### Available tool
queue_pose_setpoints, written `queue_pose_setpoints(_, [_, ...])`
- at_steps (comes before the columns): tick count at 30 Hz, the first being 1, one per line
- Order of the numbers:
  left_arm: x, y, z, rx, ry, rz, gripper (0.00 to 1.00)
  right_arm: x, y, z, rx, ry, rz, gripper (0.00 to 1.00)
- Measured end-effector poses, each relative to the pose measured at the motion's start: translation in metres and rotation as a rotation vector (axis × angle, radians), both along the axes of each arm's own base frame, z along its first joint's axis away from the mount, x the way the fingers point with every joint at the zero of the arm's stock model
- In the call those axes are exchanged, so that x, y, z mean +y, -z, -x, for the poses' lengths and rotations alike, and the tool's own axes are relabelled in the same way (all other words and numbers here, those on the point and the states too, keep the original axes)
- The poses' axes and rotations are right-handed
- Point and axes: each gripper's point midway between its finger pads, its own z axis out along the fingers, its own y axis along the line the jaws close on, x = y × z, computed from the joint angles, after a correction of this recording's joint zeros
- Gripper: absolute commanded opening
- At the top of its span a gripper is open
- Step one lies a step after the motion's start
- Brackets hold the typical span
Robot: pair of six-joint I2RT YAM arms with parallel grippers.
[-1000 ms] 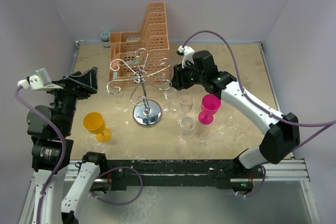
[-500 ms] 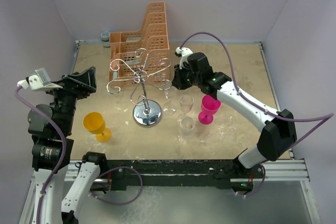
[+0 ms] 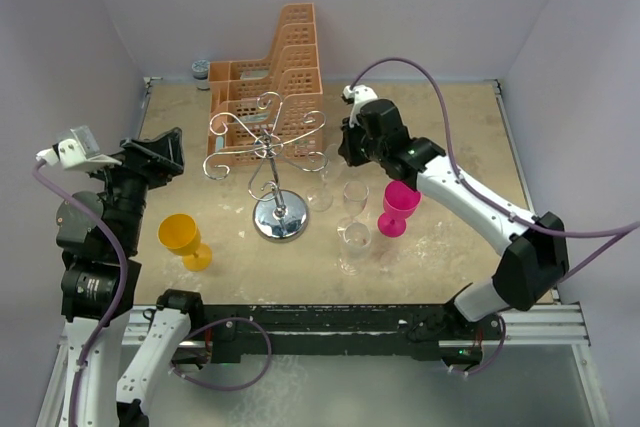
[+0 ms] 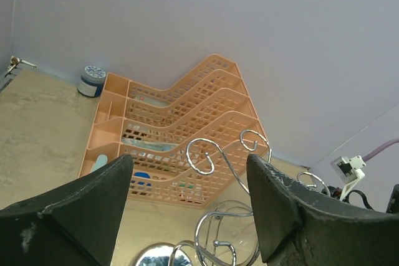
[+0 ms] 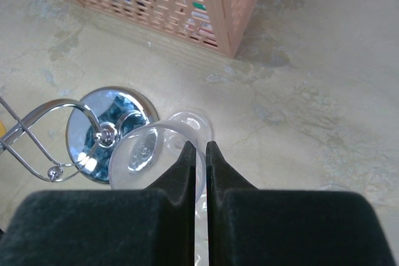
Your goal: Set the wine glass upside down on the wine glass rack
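The wine glass (image 3: 320, 190) is clear and stands upright just right of the wine glass rack (image 3: 266, 143), a silver wire stand with curled arms on a round chrome base (image 3: 280, 218). My right gripper (image 3: 341, 155) reaches down from the right and is shut on the glass's rim. In the right wrist view the two fingers pinch the rim wall of the wine glass (image 5: 134, 154) at my right gripper (image 5: 198, 147), with the rack base (image 5: 107, 130) to the left. My left gripper (image 3: 160, 157) hangs open at the left, apart from the rack, whose curled arms (image 4: 206, 154) show between its fingers.
Two more clear glasses (image 3: 355, 195) (image 3: 352, 242) and a pink glass (image 3: 398, 207) stand right of the held one. A yellow glass (image 3: 182, 238) stands front left. An orange perforated basket (image 3: 272, 77) sits behind the rack, with a small jar (image 3: 201, 69) in the back left corner.
My right gripper's jaws have closed from half open onto the clear glass's rim, and the arm has shifted slightly. The left arm has hardly moved.
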Motion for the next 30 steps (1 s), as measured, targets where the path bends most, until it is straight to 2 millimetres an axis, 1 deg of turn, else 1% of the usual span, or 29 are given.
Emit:
queue_pose_setpoints(3, [0.000, -0.002, 0.000, -0.002, 0.000, 0.000, 0.70, -0.010, -0.012, -0.001, -0.034, 0.042, 0.007, 0.00])
queue_pose_setpoints(6, [0.000, -0.006, 0.002, -0.012, 0.004, 0.001, 0.70, -0.026, -0.037, 0.002, -0.103, 0.106, -0.015, 0.00])
queue_pose_setpoints(9, [-0.006, -0.009, 0.003, -0.020, 0.037, -0.003, 0.70, -0.049, -0.071, 0.010, -0.206, 0.196, -0.075, 0.00])
queue_pose_setpoints(12, [-0.018, -0.010, 0.001, -0.018, 0.102, -0.011, 0.70, -0.073, -0.106, 0.020, -0.309, 0.292, -0.158, 0.00])
queue_pose_setpoints(14, [-0.027, -0.011, -0.001, -0.016, 0.151, -0.012, 0.70, -0.088, -0.123, 0.024, -0.363, 0.361, -0.214, 0.00])
queue_pose_setpoints(16, [-0.033, -0.013, -0.004, -0.011, 0.184, -0.009, 0.70, -0.103, -0.136, 0.031, -0.403, 0.425, -0.267, 0.00])
queue_pose_setpoints(19, [-0.039, -0.024, -0.009, -0.015, 0.213, 0.011, 0.70, -0.123, -0.148, 0.044, -0.451, 0.503, -0.354, 0.00])
queue_pose_setpoints(21, [-0.042, -0.034, -0.012, -0.026, 0.228, 0.030, 0.70, -0.138, -0.157, 0.057, -0.488, 0.546, -0.429, 0.00])
queue_pose_setpoints(24, [-0.049, -0.048, -0.017, -0.050, 0.260, 0.070, 0.70, -0.155, -0.174, 0.074, -0.544, 0.582, -0.539, 0.00])
queue_pose_setpoints(27, [-0.062, -0.061, -0.024, -0.085, 0.335, 0.139, 0.70, -0.166, -0.202, 0.089, -0.618, 0.587, -0.674, 0.00])
queue_pose_setpoints(30, [-0.081, -0.069, -0.037, -0.109, 0.441, 0.237, 0.70, -0.169, -0.232, 0.101, -0.694, 0.556, -0.810, 0.00])
